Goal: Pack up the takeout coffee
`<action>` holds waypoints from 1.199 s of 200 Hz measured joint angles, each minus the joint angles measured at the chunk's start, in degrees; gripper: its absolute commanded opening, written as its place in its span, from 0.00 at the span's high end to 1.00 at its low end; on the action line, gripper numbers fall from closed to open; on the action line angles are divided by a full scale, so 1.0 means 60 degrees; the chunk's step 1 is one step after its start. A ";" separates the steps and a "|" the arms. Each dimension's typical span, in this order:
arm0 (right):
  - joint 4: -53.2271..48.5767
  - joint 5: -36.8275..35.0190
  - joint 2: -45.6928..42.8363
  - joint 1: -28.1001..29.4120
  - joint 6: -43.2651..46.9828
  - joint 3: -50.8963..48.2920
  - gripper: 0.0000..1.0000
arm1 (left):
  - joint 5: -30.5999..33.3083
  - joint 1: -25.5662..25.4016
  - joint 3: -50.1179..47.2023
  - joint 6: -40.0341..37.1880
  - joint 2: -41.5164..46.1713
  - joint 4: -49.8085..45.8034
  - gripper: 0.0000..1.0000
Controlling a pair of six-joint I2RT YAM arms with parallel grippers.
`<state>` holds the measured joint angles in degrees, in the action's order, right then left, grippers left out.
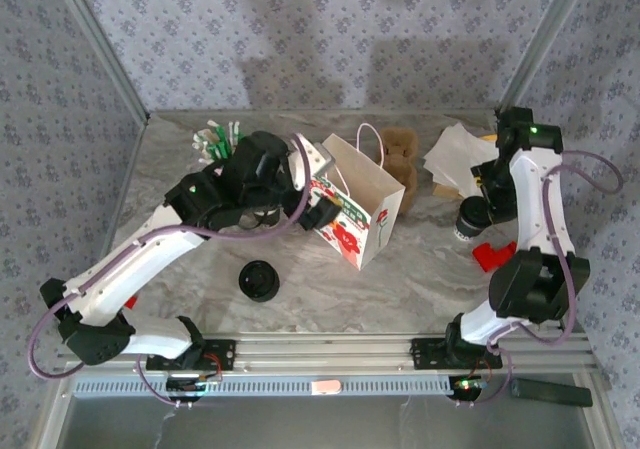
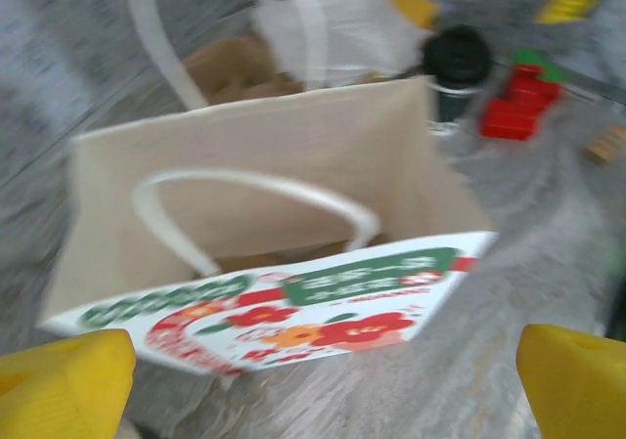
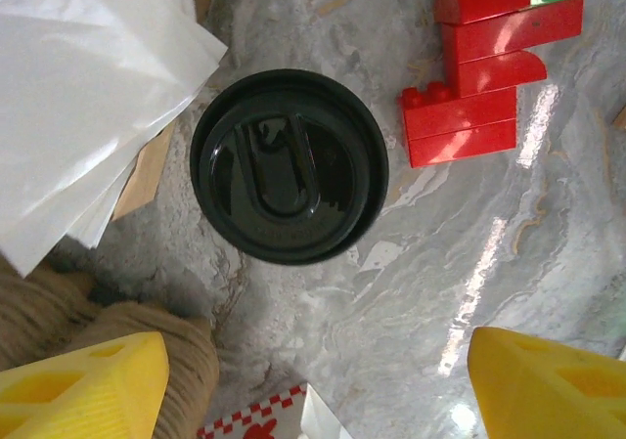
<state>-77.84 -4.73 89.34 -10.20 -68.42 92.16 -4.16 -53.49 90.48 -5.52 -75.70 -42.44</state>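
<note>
Takeout coffee (image 3: 289,180): lidded cup, axis vertical, is standing on the table (image 1: 320,304) right of the paper bag (image 1: 362,209), just beneath the nearer right gripper (image 3: 313,380), whose jaws are hanging apart and empty; the left gripper (image 2: 318,385) is gaping wide over the bag

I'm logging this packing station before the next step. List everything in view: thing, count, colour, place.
takeout coffee: one, black lid, upright, right of the bag
paper bag: one, white with red flowers, open, table centre
black lids: small pile, count unclear, front left of the bag
red blocks: cluster, red with some green, beside the coffee
paper sheets: several, white, far right
cup carrier: one, brown, behind the bag
packets: several, green and white, far left
table: one, grey marbled
left tool: yellow, open, at the bag
right tool: yellow, open, over the coffee
</note>
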 measured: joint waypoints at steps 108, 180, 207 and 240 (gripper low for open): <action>0.0364 0.0255 0.1552 -0.0506 -0.0790 -0.0149 0.00 | -0.1450 -0.0918 -0.0776 -0.2182 0.0171 0.0798 0.00; 0.0903 0.0688 0.1847 -0.0539 -0.1038 -0.0393 0.00 | -0.1453 -0.0918 -0.0776 -0.2251 0.0080 0.0794 0.00; 0.1053 0.0692 0.1887 -0.0539 -0.1111 -0.0532 0.00 | -0.1453 -0.0918 -0.0776 -0.2251 0.0076 0.0794 0.00; 0.1188 0.0710 0.1887 -0.0539 -0.1242 -0.0794 0.02 | -0.1450 -0.0918 -0.0772 -0.2251 0.0029 0.0790 0.00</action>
<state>-70.72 -0.47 100.66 -13.43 -75.88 87.39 -12.86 -59.00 85.84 -19.03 -75.53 -37.69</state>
